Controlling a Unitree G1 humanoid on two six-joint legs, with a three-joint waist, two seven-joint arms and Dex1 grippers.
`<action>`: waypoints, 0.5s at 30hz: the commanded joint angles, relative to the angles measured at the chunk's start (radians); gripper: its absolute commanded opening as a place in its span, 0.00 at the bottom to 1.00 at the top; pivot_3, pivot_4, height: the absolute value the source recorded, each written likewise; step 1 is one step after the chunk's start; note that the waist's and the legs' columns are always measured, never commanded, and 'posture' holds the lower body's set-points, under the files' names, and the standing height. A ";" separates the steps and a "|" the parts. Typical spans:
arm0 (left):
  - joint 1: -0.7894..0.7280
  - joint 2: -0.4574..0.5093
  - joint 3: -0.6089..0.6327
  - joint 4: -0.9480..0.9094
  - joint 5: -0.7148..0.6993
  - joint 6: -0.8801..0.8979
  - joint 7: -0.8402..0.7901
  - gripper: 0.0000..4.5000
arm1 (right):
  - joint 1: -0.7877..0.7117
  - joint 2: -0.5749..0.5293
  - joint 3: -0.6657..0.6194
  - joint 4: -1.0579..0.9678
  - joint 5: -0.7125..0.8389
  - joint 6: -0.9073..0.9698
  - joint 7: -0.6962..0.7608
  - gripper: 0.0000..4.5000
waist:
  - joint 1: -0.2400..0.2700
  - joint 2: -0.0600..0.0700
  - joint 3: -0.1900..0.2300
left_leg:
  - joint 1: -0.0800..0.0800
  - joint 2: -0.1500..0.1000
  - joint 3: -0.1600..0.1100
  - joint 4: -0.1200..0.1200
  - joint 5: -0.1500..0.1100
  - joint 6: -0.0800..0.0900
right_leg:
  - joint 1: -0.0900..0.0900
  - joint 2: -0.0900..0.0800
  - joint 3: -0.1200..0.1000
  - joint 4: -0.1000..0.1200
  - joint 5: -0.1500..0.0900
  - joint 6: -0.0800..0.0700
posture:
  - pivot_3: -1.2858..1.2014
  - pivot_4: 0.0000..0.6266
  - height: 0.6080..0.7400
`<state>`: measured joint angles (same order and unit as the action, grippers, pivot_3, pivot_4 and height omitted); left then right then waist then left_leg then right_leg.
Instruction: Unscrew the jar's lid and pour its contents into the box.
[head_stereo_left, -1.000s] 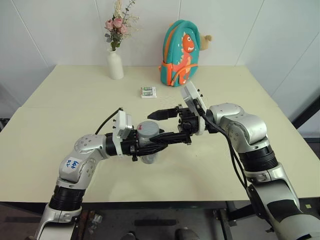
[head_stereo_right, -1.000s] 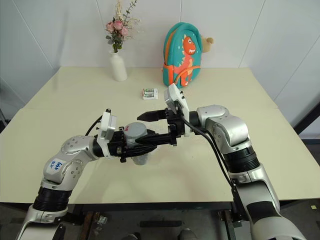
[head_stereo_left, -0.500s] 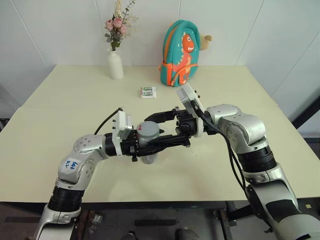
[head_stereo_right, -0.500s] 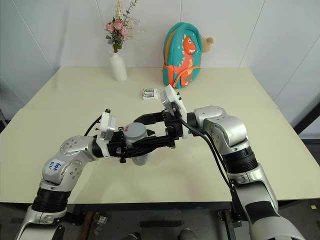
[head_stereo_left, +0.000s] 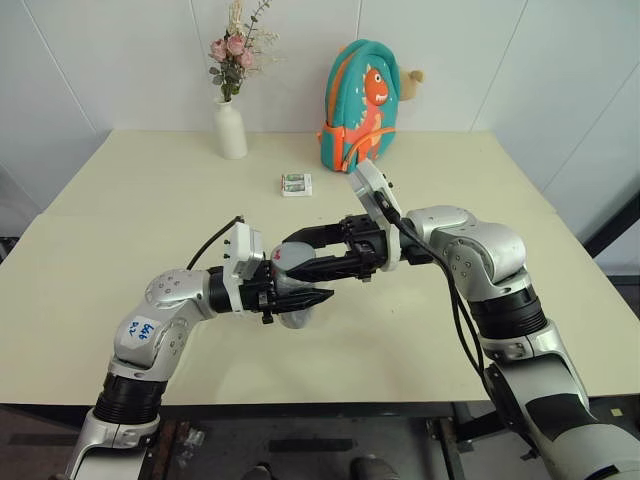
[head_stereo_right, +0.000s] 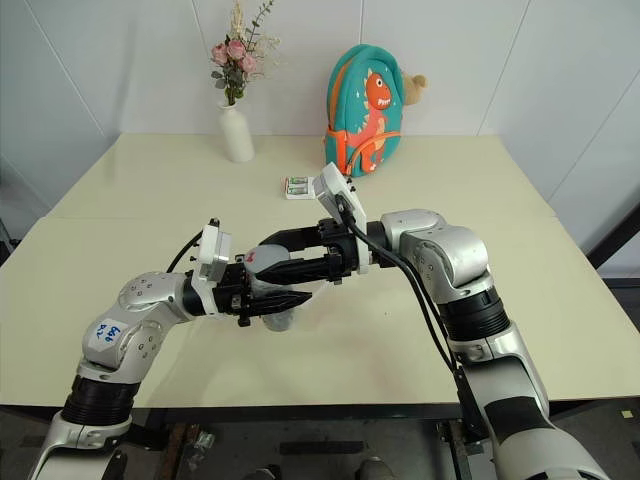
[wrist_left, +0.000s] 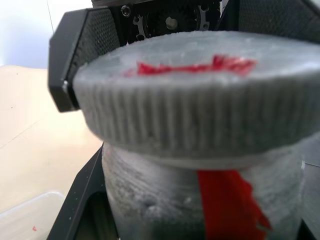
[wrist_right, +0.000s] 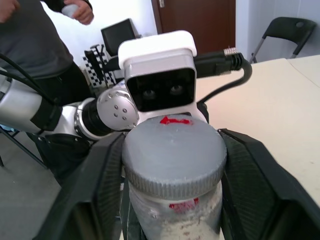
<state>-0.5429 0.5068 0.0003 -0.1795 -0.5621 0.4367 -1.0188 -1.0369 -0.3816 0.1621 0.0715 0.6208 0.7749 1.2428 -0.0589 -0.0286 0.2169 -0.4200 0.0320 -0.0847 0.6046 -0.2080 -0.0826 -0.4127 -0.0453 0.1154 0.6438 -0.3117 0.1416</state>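
Frosted silver-grey plastic jar (wrist_right: 172, 215), a small cylinder with red markings down its side, sits upright between the two grippers, raised above the pale cream table (head_stereo_left: 130, 220). Its round grey lid (wrist_right: 172, 152), ribbed around the edge and carrying a small red mark on top, is seated on the jar's mouth. The left gripper (head_stereo_left: 300, 292) reaches in level from the robot's left and is clamped around the jar's body just below the lid. The right gripper (head_stereo_left: 295, 255) comes in level from the opposite side, a little higher, and its black fingers (wrist_right: 252, 170) are closed on the lid's rim, one at each side (the wrist camera looks straight across the cap at the left arm's white camera block). In the left wrist view a corner of the shallow clear plastic box (wrist_left: 30, 215) lies on the table below the left hand. Well beyond both hands, toward the table's far edge, stand a white vase of pink flowers (head_stereo_left: 230, 125), a teal dinosaur backpack (head_stereo_left: 362, 105) and a small white-and-green packet (head_stereo_left: 297, 184). A person in dark clothes (wrist_right: 35, 45) stands past the left arm.
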 joint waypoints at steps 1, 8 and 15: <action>0.002 0.011 0.019 -0.033 -0.019 -0.011 -0.006 0.50 | -0.019 0.016 -0.046 -0.021 0.030 0.001 -0.026 0.56 | 0.000 0.000 0.000 | 0.000 0.000 0.000 0.000 0.000 0.000 | 0.000 0.000 0.000 0.000 0.000 0.000 | 0.52 0.24 1.00; 0.017 0.026 0.022 -0.049 -0.013 -0.010 0.001 0.50 | -0.039 0.053 -0.268 -0.010 0.161 0.050 -0.204 0.56 | 0.002 0.000 0.000 | 0.000 0.000 0.000 0.000 0.000 0.000 | 0.000 0.000 0.000 0.000 0.000 0.000 | 0.52 0.24 1.00; 0.024 0.051 0.082 -0.053 -0.029 0.000 0.034 0.50 | 0.125 -0.115 -0.335 0.009 -0.040 -0.134 -0.365 0.56 | 0.008 0.000 0.000 | 0.000 0.000 0.000 0.000 0.000 0.000 | 0.001 0.000 0.000 -0.002 0.000 0.000 | 0.52 0.24 1.00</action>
<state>-0.5173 0.5451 0.0469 -0.1892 -0.5627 0.4379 -0.9928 -0.9412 -0.4673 -0.1461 0.0867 0.6400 0.7132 0.9166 -0.0511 -0.0288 0.2168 -0.4208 0.0317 -0.0845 0.6040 -0.2081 -0.0824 -0.4121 -0.0458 0.1155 0.6405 -0.3116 0.1417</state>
